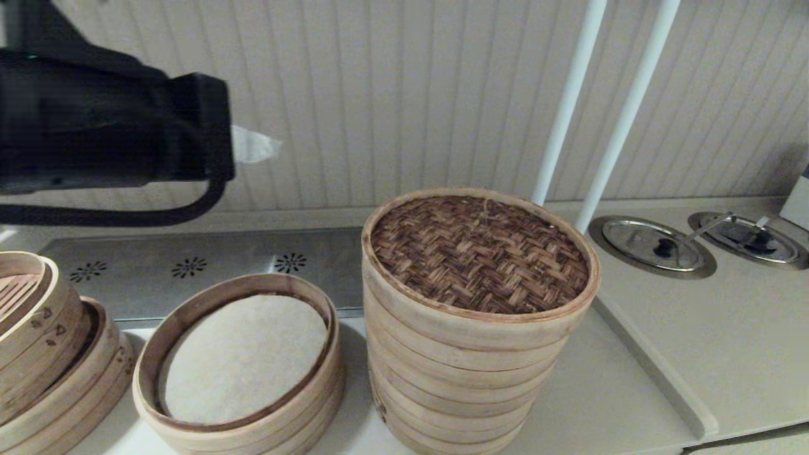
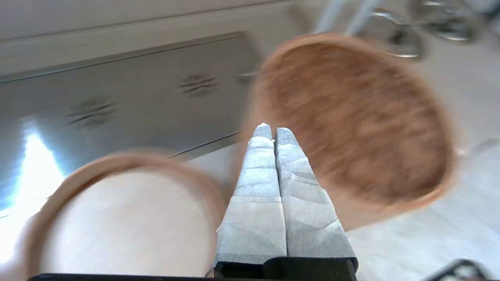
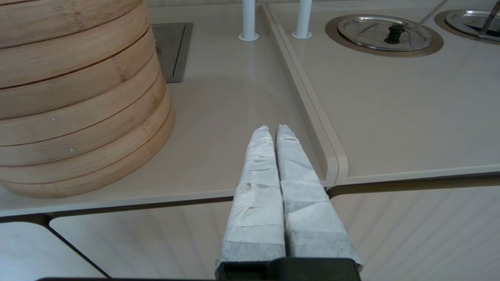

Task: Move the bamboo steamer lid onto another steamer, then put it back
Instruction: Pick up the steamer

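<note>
The bamboo steamer lid (image 1: 479, 253), with a dark herringbone face and pale hoop rim, sits on top of the tall steamer stack (image 1: 455, 379) at the counter's middle. The lid (image 2: 355, 117) also shows blurred in the left wrist view. My left gripper (image 2: 274, 130) is shut and empty, raised high at the upper left, above the gap between the low steamer and the stack. Its white tip (image 1: 253, 145) shows against the wall. My right gripper (image 3: 272, 128) is shut and empty, low by the counter's front edge, to the right of the stack (image 3: 74, 97).
A low steamer with a white cloth liner (image 1: 243, 360) stands left of the stack. Tilted trays with burnt-in marks (image 1: 44, 347) lean at the far left. Two white poles (image 1: 607, 107) rise behind the stack. Two metal lids (image 1: 651, 245) lie sunk in the counter on the right.
</note>
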Available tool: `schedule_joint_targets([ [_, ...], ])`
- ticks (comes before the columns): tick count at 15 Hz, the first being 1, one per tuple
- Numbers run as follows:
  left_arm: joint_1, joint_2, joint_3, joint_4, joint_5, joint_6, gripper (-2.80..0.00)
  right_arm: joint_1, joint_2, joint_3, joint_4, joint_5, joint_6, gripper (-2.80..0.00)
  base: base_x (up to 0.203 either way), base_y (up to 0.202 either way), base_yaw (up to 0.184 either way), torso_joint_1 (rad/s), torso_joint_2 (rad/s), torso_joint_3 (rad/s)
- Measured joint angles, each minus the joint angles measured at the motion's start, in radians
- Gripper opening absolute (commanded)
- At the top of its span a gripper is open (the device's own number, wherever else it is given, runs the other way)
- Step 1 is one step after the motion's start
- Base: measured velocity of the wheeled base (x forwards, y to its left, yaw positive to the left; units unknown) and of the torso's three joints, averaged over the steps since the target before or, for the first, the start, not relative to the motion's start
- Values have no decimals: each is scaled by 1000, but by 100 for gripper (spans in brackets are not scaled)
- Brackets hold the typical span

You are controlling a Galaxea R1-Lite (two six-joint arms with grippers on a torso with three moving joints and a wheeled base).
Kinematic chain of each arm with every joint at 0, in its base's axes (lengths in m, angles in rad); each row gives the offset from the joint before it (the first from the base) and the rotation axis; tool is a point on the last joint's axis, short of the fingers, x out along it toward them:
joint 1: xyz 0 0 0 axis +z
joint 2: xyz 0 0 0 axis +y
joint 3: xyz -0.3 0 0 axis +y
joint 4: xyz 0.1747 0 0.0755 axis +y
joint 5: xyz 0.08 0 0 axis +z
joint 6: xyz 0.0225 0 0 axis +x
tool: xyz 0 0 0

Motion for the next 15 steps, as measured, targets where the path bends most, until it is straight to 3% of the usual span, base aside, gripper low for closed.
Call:
schedule_joint_targets([
  [3,171,-189,229,-27,5,22,-280,0,0,0,0,0,0,-280,0,0,0,0,0,0],
  [7,358,-427,593,-186,-4,88,-280,0,0,0,0,0,0,-280,0,0,0,0,0,0],
  [11,417,-682,942,-286,3,96,-280,0,0,0,0,0,0,-280,0,0,0,0,0,0],
  [15,428,-842,1195,-317,100,-11,-280,0,0,0,0,0,0,-280,0,0,0,0,0,0],
])
